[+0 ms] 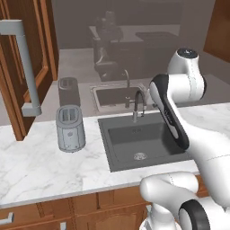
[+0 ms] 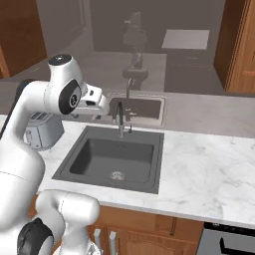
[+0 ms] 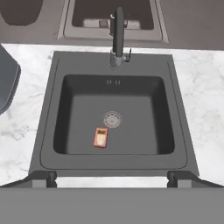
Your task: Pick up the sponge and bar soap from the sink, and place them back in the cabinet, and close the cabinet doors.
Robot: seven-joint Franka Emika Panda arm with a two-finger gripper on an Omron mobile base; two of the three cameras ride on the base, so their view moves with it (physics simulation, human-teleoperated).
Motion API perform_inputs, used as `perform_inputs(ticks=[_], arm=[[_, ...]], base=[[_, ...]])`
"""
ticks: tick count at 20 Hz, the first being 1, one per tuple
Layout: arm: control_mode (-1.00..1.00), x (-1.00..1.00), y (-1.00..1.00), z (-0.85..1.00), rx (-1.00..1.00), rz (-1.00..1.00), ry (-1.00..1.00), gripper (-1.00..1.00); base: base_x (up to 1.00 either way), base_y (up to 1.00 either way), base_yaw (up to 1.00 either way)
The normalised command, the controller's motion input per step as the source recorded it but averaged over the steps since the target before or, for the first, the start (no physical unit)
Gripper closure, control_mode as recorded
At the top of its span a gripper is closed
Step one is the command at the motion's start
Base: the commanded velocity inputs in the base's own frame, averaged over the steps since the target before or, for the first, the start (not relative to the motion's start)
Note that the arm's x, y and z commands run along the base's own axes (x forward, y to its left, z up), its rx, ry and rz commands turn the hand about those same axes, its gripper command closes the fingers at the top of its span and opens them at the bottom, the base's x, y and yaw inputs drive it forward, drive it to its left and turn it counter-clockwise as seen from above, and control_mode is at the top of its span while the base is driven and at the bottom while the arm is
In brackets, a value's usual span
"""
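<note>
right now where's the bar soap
In the hand view the bar soap lies flat on the floor of the sink, just below and left of the drain, toward the basin's near wall and away from the faucet.

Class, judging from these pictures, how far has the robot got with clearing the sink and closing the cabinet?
The sponge is already out of the sink. The pinkish-cream bar soap lies in the dark grey sink beside the drain. The open gripper hovers above, holding nothing. The brown wooden cabinet door stands open. The sponge's whereabouts cannot be told. Left: the soap's pickup, placing, closing.
</note>
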Motion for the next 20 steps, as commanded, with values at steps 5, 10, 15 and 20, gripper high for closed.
perform_inputs(ticks=[5, 10, 15, 20], arm=[[-1.00, 0.31, 0.00, -0.29, 0.00, 0.00, 0.00, -1.00], [-1.00, 0.26, 0.00, -0.27, 0.00, 0.00, 0.00, -1.00], [-1.00, 0.24, 0.00, -0.32, 0.00, 0.00, 0.00, -1.00], [-1.00, 0.21, 0.00, -0.39, 0.00, 0.00, 0.01, -1.00]], base=[[0.00, 0.00, 0.00], [0.00, 0.00, 0.00], [0.00, 0.00, 0.00], [0.00, 0.00, 0.00]])
